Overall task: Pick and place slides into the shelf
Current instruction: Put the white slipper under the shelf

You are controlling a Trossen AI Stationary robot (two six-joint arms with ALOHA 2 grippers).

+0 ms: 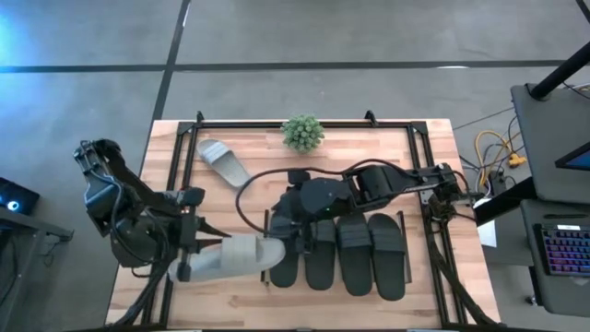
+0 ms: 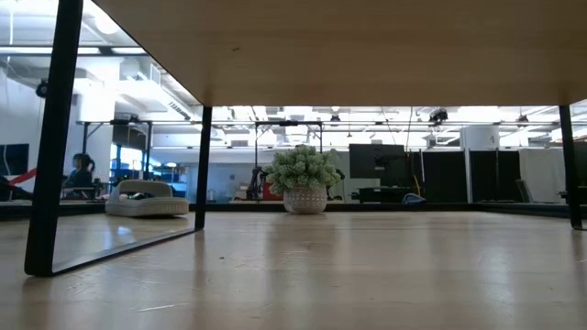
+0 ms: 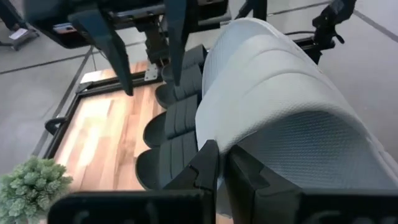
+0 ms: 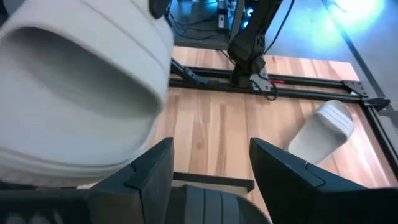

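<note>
Slides: four black slides point(image 1: 341, 254) sit in a row on the shelf point(image 1: 429, 244), lower centre. Closed left gripper point(image 1: 210, 242) holds one grey slide point(image 1: 230, 258) beside them; open, empty right gripper point(image 1: 288, 214) hovers above. Another grey slide point(image 1: 221, 161) waits upper left.

Left end of low wood-topped shelf with dark rails point(image 1: 419, 242) blocked: light grey rubber slide held in left claw point(image 1: 205, 242) point(image 1: 230, 256) hangs there, toe above leftmost of four black rubber slides point(image 1: 341, 254) filling shelf top. Right claw point(image 1: 288, 219), fingers spread, sits over same corner, arm lying across row's back. Bare wooden surface point(image 1: 277, 304) free along near edge and middle left. Second light grey slide point(image 1: 222, 161) and small green potted plant point(image 1: 302, 133) occupy back strip; gap between them open.
</note>
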